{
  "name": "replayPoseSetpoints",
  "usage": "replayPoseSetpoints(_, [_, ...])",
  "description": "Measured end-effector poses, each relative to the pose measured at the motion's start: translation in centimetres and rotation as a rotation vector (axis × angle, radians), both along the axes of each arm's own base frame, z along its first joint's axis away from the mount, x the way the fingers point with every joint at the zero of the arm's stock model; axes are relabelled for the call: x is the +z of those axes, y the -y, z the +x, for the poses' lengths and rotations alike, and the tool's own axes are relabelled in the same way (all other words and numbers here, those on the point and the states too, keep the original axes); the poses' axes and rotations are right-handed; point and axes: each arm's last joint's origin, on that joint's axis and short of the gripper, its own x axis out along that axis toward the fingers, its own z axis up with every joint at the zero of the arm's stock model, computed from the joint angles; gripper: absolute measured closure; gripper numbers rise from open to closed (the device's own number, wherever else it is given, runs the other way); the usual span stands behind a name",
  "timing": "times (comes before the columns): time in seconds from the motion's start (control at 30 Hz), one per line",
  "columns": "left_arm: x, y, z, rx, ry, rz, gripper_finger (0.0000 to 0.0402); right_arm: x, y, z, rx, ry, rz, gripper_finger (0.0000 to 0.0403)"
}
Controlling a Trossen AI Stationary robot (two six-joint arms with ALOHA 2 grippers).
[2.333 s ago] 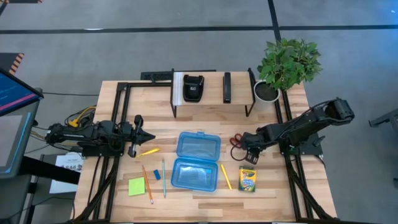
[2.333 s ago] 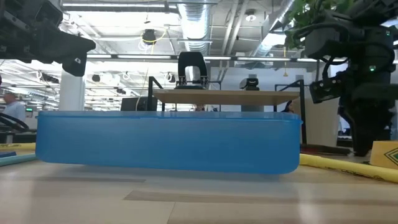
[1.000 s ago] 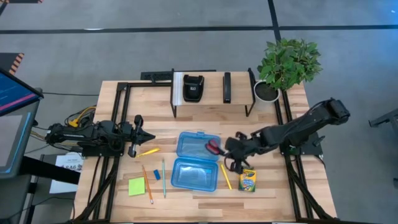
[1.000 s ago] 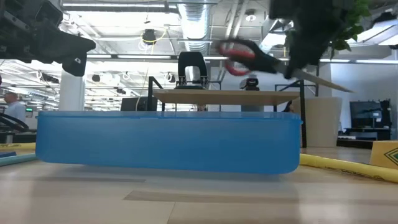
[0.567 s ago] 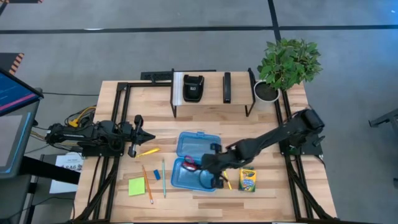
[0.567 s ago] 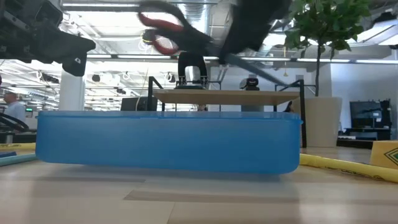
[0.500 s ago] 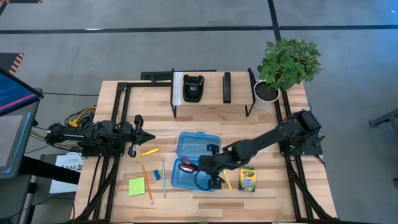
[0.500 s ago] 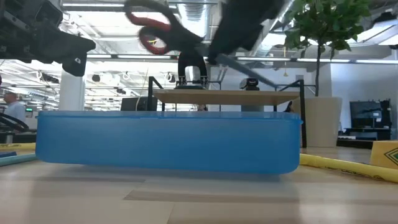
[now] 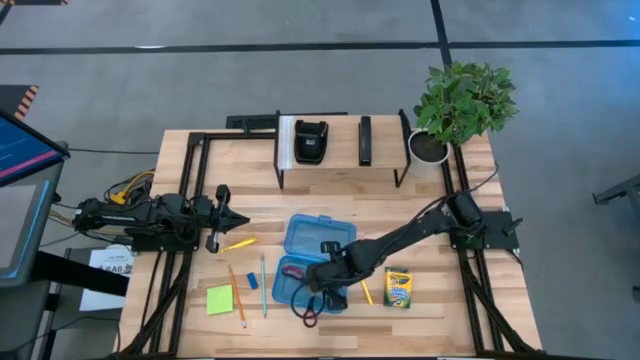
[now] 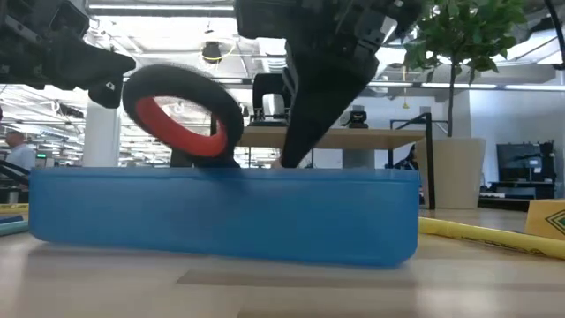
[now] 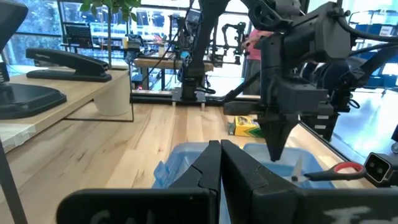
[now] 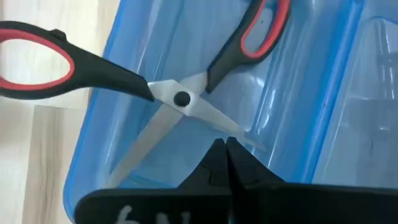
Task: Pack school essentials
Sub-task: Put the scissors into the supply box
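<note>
The red-handled scissors [image 9: 300, 291] lie spread open in the near tray of the open blue case [image 9: 318, 236]. One handle [image 12: 37, 62] leans out over the tray's near rim. My right gripper [image 9: 323, 283] points down into the tray, shut at one blade. My left gripper [image 9: 240, 221] waits shut at the table's left. On the wood to the left of the case lie a yellow pencil [image 9: 240, 243], orange pencil [image 9: 237, 295], teal pencil [image 9: 263, 285], blue eraser [image 9: 252, 280] and green pad [image 9: 220, 300]. To its right are another yellow pencil [image 9: 363, 285] and the crayon box [image 9: 398, 288]. My right gripper comes from above, slanting in from the table's right. Its shut fingertips [image 12: 219, 151] meet the free end of one blade [image 12: 231, 126]. The fingertips cover that spot, so I cannot tell whether the blade is pinched or only touched. The scissors rest in the tray, one handle on its rim.
A dark metal rack [image 9: 340, 150] with black devices stands at the far edge, and a potted plant [image 9: 460, 100] at the far right corner. Black frame rails run along both table sides. Bare wood shows at the near edge.
My right gripper has carried the scissors from the table to the right of the case toward the near left, then down into the near tray. The scissors have swung open, and one handle now lies over the near rim. In the low view the case has shifted a little to the left.
</note>
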Motion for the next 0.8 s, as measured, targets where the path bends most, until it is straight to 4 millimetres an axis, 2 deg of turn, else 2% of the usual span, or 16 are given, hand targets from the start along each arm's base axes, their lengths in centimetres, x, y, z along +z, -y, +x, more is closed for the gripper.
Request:
replayPoseSetpoints(0.13, [0.0, 0.0, 0.0, 0.0, 0.0, 0.0, 0.0401, 0.0, 0.3, 0.0, -0.019, -0.011, 0.001, 0.04])
replayPoseSetpoints(0.23, [0.0, 0.0, 0.0, 0.0, 0.0, 0.0, 0.0401, 0.9, 0.5, -0.2, -0.021, 0.002, 0.007, 0.0401])
replayPoseSetpoints(0.37, [0.0, 0.0, 0.0, 0.0, 0.0, 0.0, 0.0401, 2.4, 0.9, -0.7, -0.011, 0.017, 0.008, 0.037])
replayPoseSetpoints(0.53, [0.0, 0.0, 0.0, 0.0, -0.001, 0.0, 0.0401, 3.3, 0.4, -1.1, 0.062, 0.038, 0.028, 0.0295])
replayPoseSetpoints(0.8, [0.0, 0.0, 0.0, 0.0, -0.002, 0.0, 0.0402, 2.4, -1.7, -1.3, 0.165, 0.053, 0.007, 0.0133])
